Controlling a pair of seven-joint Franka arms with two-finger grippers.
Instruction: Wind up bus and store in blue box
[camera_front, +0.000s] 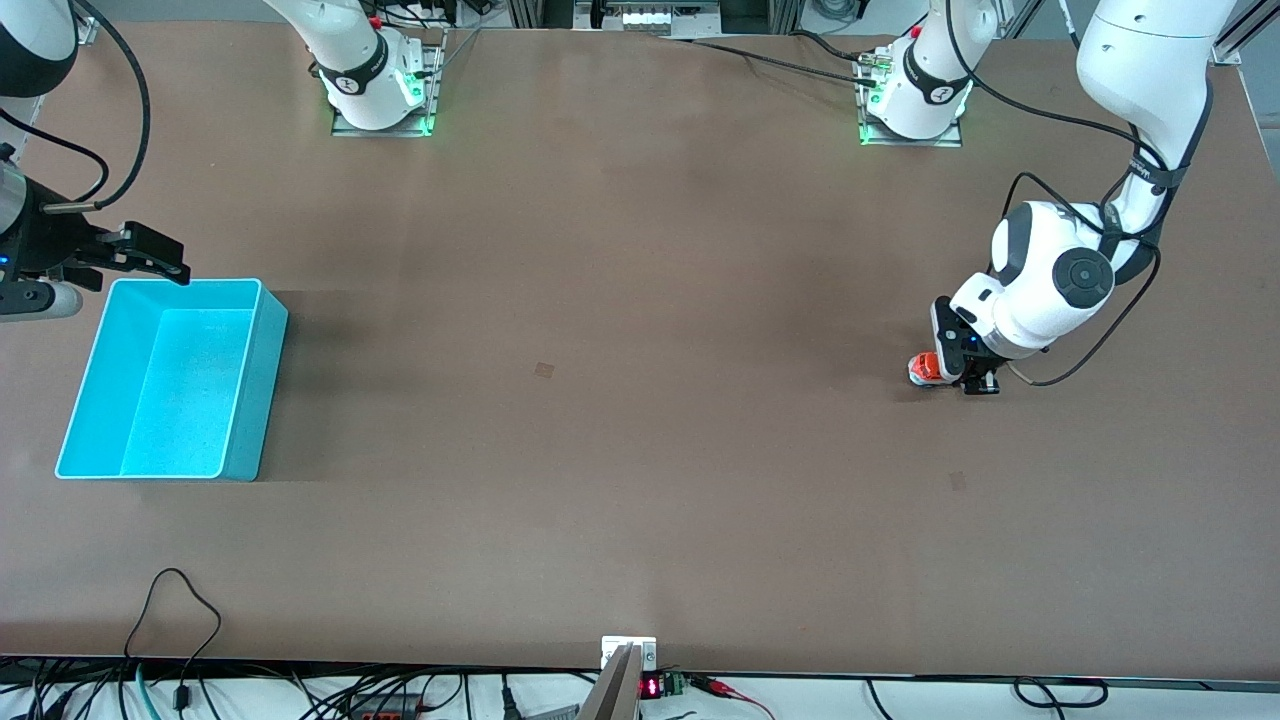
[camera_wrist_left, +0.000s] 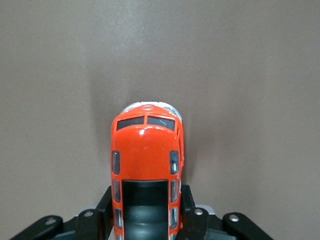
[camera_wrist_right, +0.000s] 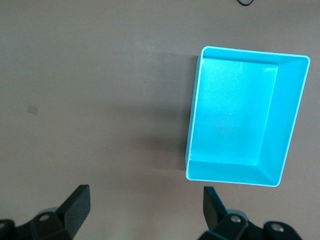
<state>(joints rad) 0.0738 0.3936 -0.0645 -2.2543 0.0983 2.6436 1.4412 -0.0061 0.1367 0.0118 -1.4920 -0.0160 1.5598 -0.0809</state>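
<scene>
The orange bus (camera_front: 925, 368) stands on the brown table toward the left arm's end, its pale front pointing away from the hand. My left gripper (camera_front: 965, 378) is down at table level and shut on the bus's sides. In the left wrist view the bus (camera_wrist_left: 146, 150) fills the space between the two black fingers (camera_wrist_left: 186, 206), its dark roof panel showing. The blue box (camera_front: 170, 385) sits empty at the right arm's end of the table. My right gripper (camera_front: 150, 255) hangs open over the table just by the box's rim, holding nothing. The right wrist view shows the blue box (camera_wrist_right: 235, 120) past the open right gripper (camera_wrist_right: 145, 200).
Both arm bases (camera_front: 380, 90) stand along the table's edge farthest from the front camera. Loose cables (camera_front: 180, 620) and a small display unit (camera_front: 650, 685) lie at the edge nearest that camera. A wide stretch of bare tabletop (camera_front: 600, 380) separates the bus from the box.
</scene>
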